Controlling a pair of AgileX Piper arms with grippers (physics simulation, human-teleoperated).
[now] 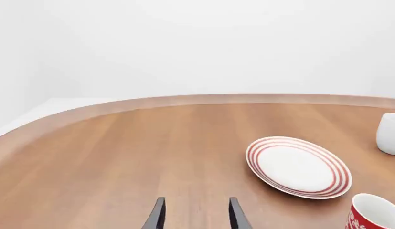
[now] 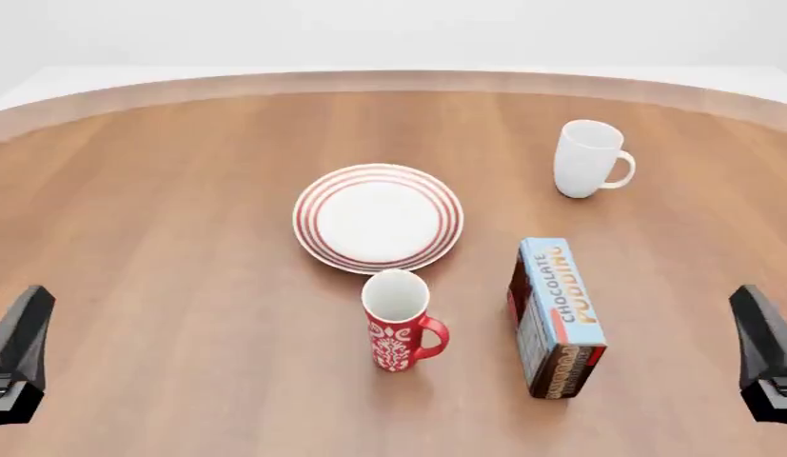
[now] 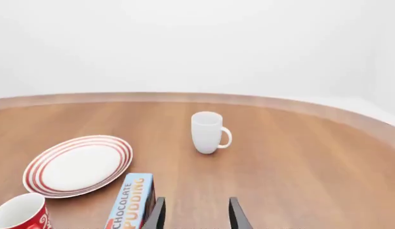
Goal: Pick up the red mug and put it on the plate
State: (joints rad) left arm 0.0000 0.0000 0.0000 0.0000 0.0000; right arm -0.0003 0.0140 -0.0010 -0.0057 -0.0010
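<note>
Red mug point(image 2: 399, 332) upright near the table's point(image 2: 177, 238) middle, toward the near edge, handle turned to the right, just short of the plate point(image 2: 378, 218) and not touching it. Nothing lifted yet, by the look of it: whole task ahead. Left gripper point(image 1: 195, 214) and right gripper point(image 3: 195, 213) parked at the near corners, fingers parted, holding nothing. White mug point(image 2: 587, 158) toward the far right; chocolate pudding box point(image 2: 557, 315) right of the red mug, apart from it. Left to do: reach, grasp, lift, set on plate.

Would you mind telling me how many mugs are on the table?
2. The red mug stands just in front of the plate; the white mug stands far right, beyond the chocolate pudding box.
</note>
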